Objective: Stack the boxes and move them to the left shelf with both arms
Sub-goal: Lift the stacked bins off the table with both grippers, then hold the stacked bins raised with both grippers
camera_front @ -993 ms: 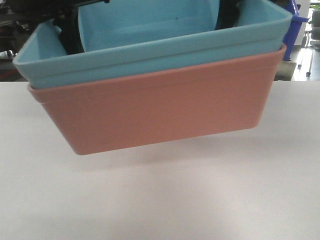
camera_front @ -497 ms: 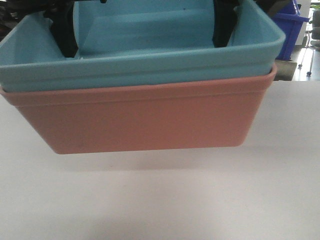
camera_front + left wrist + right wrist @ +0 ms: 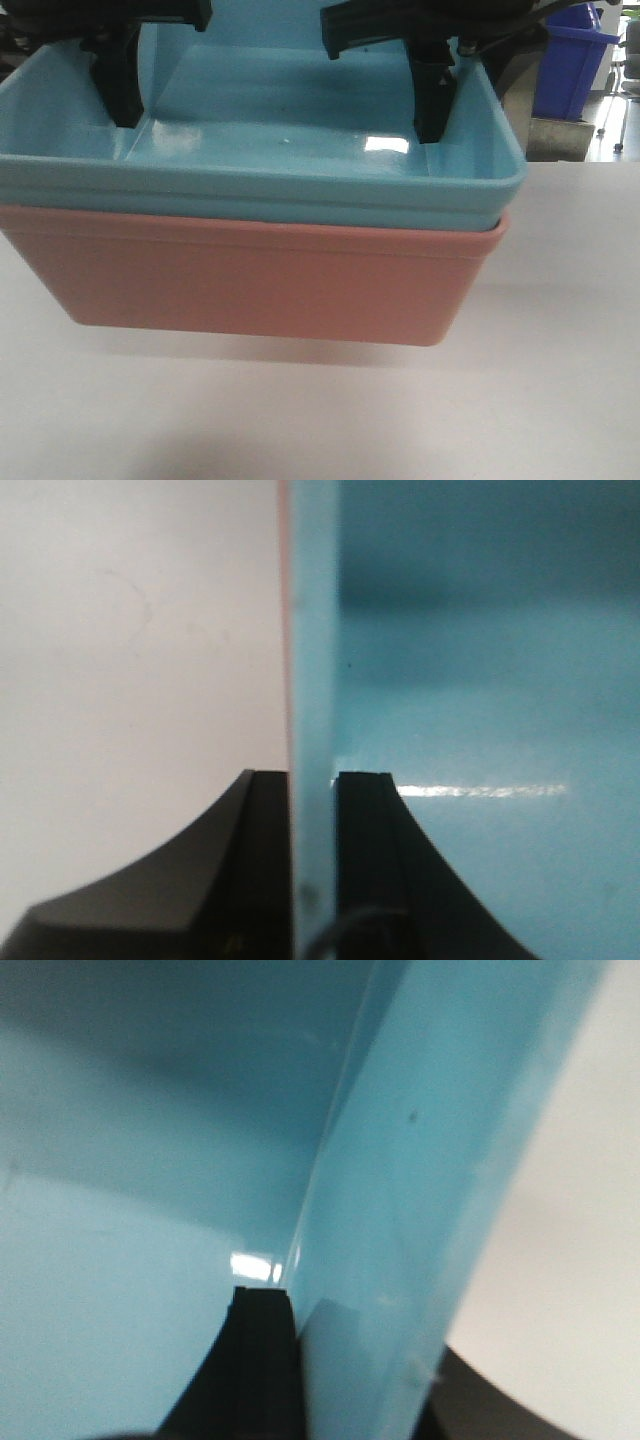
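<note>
The light blue box (image 3: 280,150) sits nested inside the salmon pink box (image 3: 260,280), and the stack hangs above the white table (image 3: 320,420). My left gripper (image 3: 112,95) is shut on the stack's left end wall: in the left wrist view the blue wall (image 3: 312,680) stands between the two black fingers (image 3: 370,880), with a pink sliver (image 3: 284,630) beside it. My right gripper (image 3: 450,100) is shut on the right end wall (image 3: 430,1160), one finger (image 3: 262,1360) inside the box. The left shelf is out of view.
A dark blue storage bin (image 3: 565,60) stands behind the table at the far right, above a grey block (image 3: 560,135). White tabletop (image 3: 130,680) lies under and in front of the stack.
The stacked boxes have swung left and tipped toward the camera, so the blue box's floor and both inner fingers now show. Both grippers have kept their hold.
</note>
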Robot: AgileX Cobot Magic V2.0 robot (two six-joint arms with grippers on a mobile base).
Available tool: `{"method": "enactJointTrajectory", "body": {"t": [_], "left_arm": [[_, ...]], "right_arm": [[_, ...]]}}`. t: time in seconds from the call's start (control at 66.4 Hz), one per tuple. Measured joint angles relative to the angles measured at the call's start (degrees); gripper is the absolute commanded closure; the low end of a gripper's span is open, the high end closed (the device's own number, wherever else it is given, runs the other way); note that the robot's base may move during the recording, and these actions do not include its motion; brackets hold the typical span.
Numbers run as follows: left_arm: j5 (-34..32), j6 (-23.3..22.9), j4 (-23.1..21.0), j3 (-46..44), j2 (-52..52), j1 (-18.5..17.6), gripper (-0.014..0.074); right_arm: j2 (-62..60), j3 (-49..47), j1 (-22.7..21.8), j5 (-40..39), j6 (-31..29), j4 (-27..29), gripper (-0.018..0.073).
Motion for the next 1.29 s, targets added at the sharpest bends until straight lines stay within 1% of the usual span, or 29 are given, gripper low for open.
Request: {"method": "enactJointTrajectory", "body": {"t": [0.226, 1.294], "left_arm": [[0.2, -0.2, 0.0, 0.0, 1.2, -0.8, 0.0602], [0.2, -0.6, 0.0, 0.0, 1.3, -0.8, 0.0603]], "right_arm": [[0.3, 0.0, 0.0, 1.5, 0.5, -0.5, 0.0503], [0.4, 0.0, 0.0, 1.6, 0.7, -0.9, 0.0503]]}}
